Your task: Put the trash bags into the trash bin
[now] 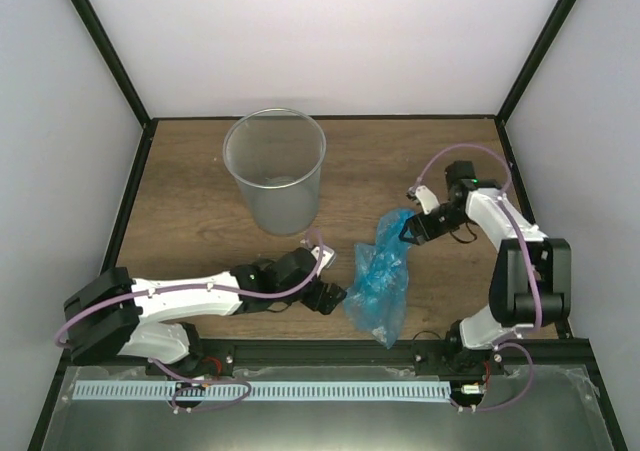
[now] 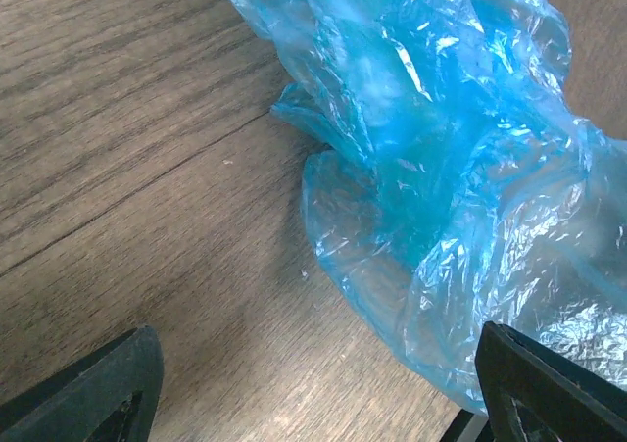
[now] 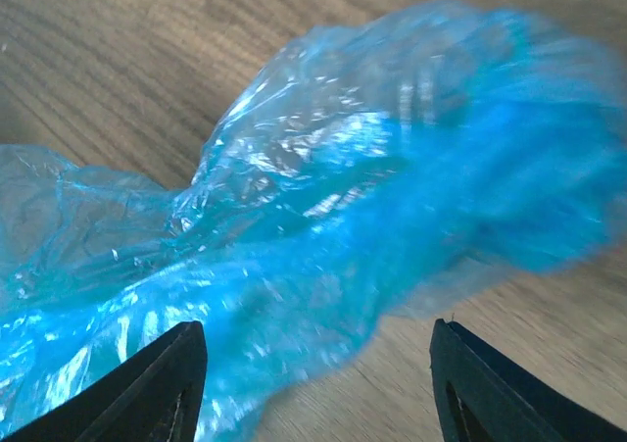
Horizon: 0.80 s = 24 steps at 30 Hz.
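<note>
Top external view: wooden table (image 1: 200,221) between white walls, both arms reaching inward toward one blue bag.
Trash bag (image 1: 378,276): crumpled, glossy light-blue film. It lies on the table near the front edge, between the two grippers and outside the bin.
Trash bin (image 1: 262,199): translucent grey bucket, upright at the back of the table, left of centre, well apart from the bag.
Left gripper (image 1: 335,299): low over the wood, just beside the bag's left edge.
Left wrist view: fingers (image 2: 98,393) spread wide with bare wood between them. The bag's lower fold sits just beside the right-hand finger, and nothing is pinched.
Right gripper (image 1: 410,231): at the bag's far end, pointing into it.
Right wrist view: fingers (image 3: 147,388) apart. Bunched blue film, partly blurred, lies across the gap just ahead of the tips and is not clamped.
</note>
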{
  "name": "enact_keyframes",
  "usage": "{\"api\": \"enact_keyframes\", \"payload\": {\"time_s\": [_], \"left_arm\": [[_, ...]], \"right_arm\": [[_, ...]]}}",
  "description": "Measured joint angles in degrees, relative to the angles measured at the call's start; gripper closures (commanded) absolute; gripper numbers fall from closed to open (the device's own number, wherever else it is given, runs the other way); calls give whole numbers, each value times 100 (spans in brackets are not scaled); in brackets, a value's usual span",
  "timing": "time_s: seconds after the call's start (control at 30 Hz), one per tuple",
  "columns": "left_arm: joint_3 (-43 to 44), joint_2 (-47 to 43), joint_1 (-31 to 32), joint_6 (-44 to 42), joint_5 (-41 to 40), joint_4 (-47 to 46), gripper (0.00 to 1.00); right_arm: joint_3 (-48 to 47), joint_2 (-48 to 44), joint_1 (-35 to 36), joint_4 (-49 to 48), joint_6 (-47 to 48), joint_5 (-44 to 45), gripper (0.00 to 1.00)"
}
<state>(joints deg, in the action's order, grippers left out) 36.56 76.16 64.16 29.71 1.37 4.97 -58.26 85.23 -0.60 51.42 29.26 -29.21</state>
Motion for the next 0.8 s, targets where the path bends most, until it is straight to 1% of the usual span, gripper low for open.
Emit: {"api": "enact_keyframes", "payload": {"time_s": [0.03, 0.07, 0.1, 0.13, 0.17, 0.2, 0.27, 0.37, 0.43, 0.47, 0.5, 0.53, 0.6, 0.67, 0.73, 0.8], "left_arm": [[0, -7, 37, -4, -22, 11, 11], [0, -26, 87, -7, -83, 26, 11], [0, -66, 129, -4, -142, 50, 11], [0, -201, 197, 22, -267, 87, 11], [0, -282, 227, 50, -319, 118, 10], [0, -439, 275, 105, -431, 203, 10], [0, -780, 334, 175, -566, 328, 10], [-4, -1453, 387, 275, -872, 428, 10], [9, -1705, 387, 323, -1040, 525, 10], [31, -1770, 387, 339, -1113, 601, 10], [46, -1792, 387, 356, -1154, 658, 10], [50, -1801, 387, 372, -1178, 697, 10], [50, -1801, 387, 400, -1222, 761, 10], [50, -1794, 387, 415, -1257, 767, 10], [50, -1762, 387, 415, -1292, 761, 10], [50, -1687, 389, 415, -1318, 758, 10]], "right_arm": [[-7, 142, 111, 0, -74, -31, 42], [-11, 286, 219, 0, -133, -59, 50], [-48, 492, 363, 26, -223, -96, 82], [-212, 907, 647, 81, -334, -221, 93], [-372, 1108, 813, 186, -365, -319, 98], [-616, 1318, 942, 343, -389, -457, 99], [-1292, 1744, 1224, 435, -415, -876, 99], [-1862, 1803, 1349, 485, -212, -1604, 99], [-1873, 1517, 1075, 553, 118, -2140, 99], [-1773, 1329, 815, 586, 334, -2387, 96], [-1650, 1172, 514, 616, 531, -2542, 83], [-1464, 1019, 96, 634, 793, -2647, 66], [-1139, 1008, -577, 590, 1036, -2485, 53], [-809, 1255, -1027, 354, 1117, -2065, 44], [-540, 1532, -1379, 258, 1187, -1755, 41], [-472, 1508, -1670, 363, 1220, -1648, 40]]}}
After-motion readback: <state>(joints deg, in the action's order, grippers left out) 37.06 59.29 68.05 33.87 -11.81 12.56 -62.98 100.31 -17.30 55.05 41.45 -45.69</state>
